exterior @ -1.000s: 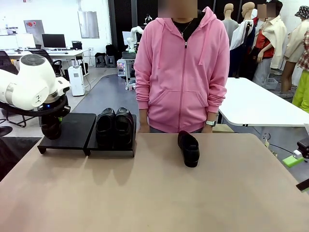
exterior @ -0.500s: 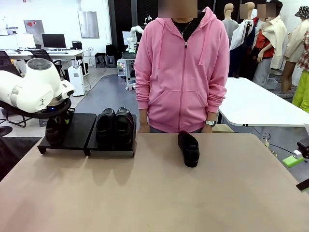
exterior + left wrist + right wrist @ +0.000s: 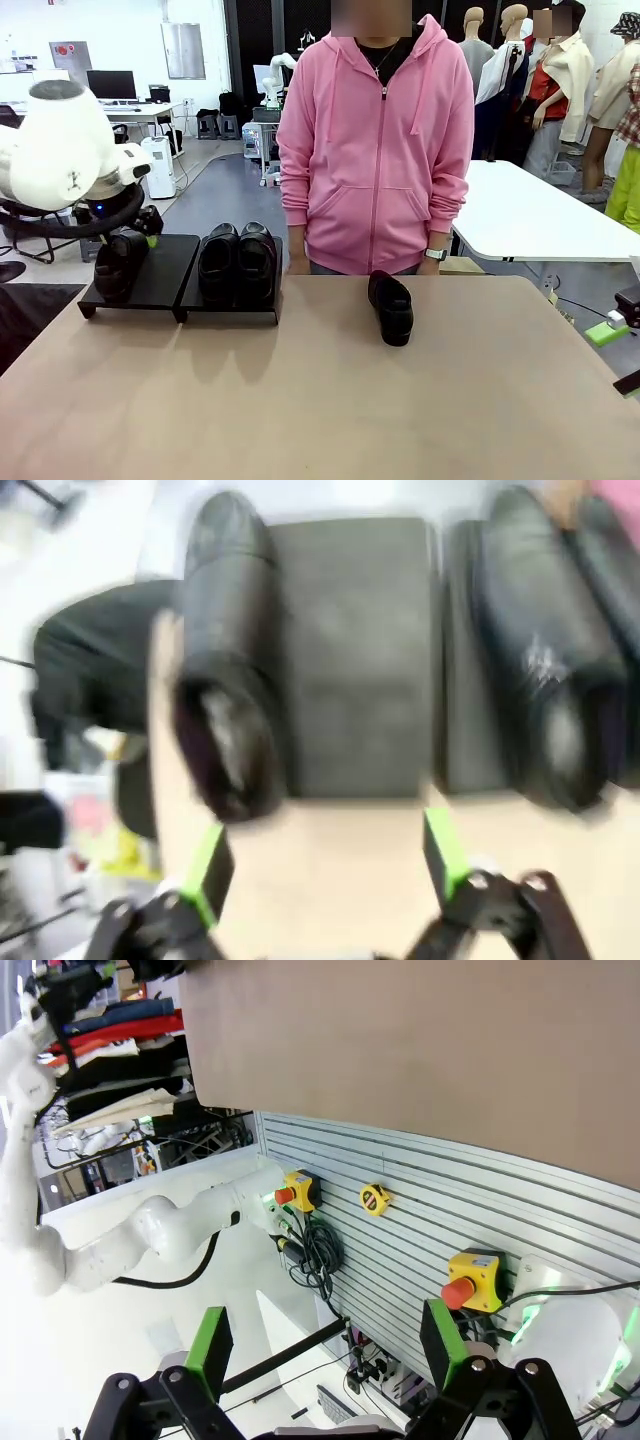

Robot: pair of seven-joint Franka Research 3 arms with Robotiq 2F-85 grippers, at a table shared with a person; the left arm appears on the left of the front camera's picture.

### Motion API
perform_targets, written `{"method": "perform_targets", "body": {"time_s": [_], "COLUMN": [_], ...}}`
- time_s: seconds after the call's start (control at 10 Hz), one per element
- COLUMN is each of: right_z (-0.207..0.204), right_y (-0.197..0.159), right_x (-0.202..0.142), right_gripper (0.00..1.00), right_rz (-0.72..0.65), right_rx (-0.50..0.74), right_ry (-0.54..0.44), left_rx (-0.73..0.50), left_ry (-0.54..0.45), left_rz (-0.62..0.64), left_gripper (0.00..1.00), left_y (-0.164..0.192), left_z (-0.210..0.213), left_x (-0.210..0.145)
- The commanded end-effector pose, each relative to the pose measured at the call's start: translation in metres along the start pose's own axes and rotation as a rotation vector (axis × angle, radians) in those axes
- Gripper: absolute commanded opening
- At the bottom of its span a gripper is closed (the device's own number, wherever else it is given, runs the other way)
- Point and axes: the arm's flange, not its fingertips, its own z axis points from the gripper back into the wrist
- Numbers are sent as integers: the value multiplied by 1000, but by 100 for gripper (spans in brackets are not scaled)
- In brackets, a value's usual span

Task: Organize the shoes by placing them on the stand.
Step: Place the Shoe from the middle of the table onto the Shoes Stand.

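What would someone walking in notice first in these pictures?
Probably the person in a pink hoodie standing at the far side of the table. Next, the big white left arm at the left, its open left gripper just above a black shoe on the left panel of the stand. Two more shoes sit side by side on the right panel, and one lone shoe lies on the table.

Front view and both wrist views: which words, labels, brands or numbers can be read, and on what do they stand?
None can be read.
The shoes and the stand show no print.
The yellow button boxes on the slatted wall: any marks too small to read.
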Motion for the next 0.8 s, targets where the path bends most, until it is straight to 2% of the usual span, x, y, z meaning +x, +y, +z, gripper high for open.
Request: {"method": "perform_targets", "body": {"time_s": [0.0, 0.1, 0.3, 0.4, 0.6, 0.7], "right_z": [1, 1, 1, 1, 1, 1], "right_y": [5, 5, 5, 5, 5, 5], "right_x": [1, 1, 1, 1, 1, 1], "right_gripper": [100, 100, 100, 100, 100, 100], "right_rz": [-14, -14, -14, -14, -14, -14], "right_rx": [20, 20, 20, 20, 20, 20], "right_ry": [-10, -10, -10, -10, -10, -10], "left_rx": [-216, -415, -591, -684, -755, -778], "left_ry": [200, 225, 147, 113, 74, 79], "left_rz": [-79, -255, -251, -184, 229, 294], "left_gripper": [100, 100, 100, 100, 100, 100], "left_y": [-1, -5, 4, 13, 37, 47], "left_z": [70, 90, 103, 95, 54, 37], "left_x": [-51, -77, -124, -144, -168, -173]}}
